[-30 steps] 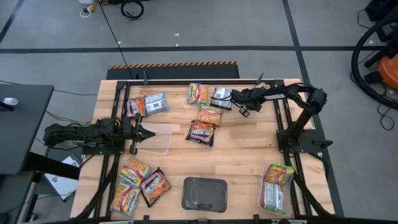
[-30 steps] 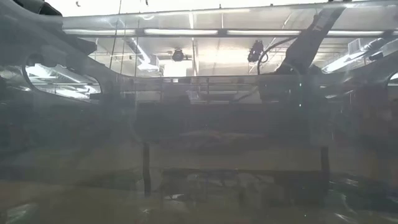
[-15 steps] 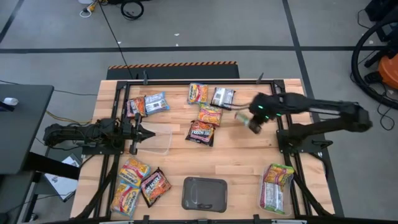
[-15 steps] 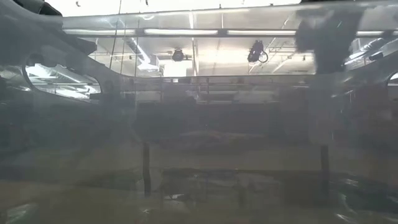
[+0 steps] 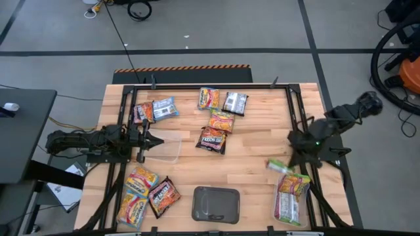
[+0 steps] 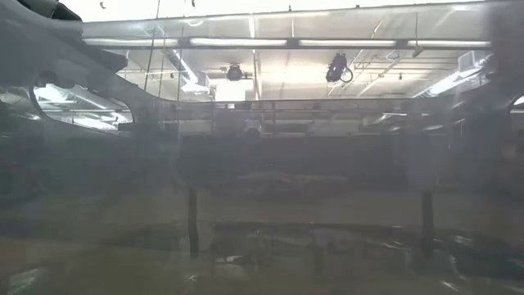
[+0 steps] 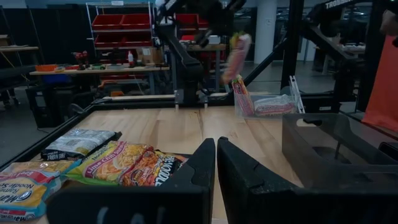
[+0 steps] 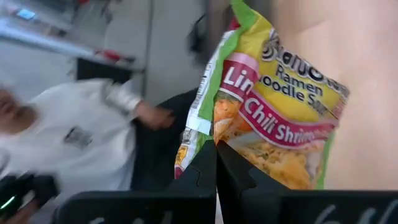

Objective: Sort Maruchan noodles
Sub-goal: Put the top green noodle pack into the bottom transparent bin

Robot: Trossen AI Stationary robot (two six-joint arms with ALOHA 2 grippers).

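The sorting looks partly done. On the left of the tabletop (image 5: 256,154), three packets (image 5: 146,193) lie in a near-corner pile; the left gripper (image 5: 155,142), fingers pressed together and empty, rests at a clear tub (image 5: 168,146) with nothing visible in it. Two packets (image 5: 155,110) lie at the far left and four more (image 5: 220,118) mid-table, unsorted. The grey tray (image 5: 215,203) appears empty. At right, the right gripper (image 8: 216,163) pinches a yellow-green packet (image 8: 283,118) just above the right tub (image 5: 292,196), which holds several matching ones.

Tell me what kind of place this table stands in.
Likely a robotics lab or workshop: a concrete floor with taped lines, shelving with red bins, and long ceiling strip lights over an open hall.
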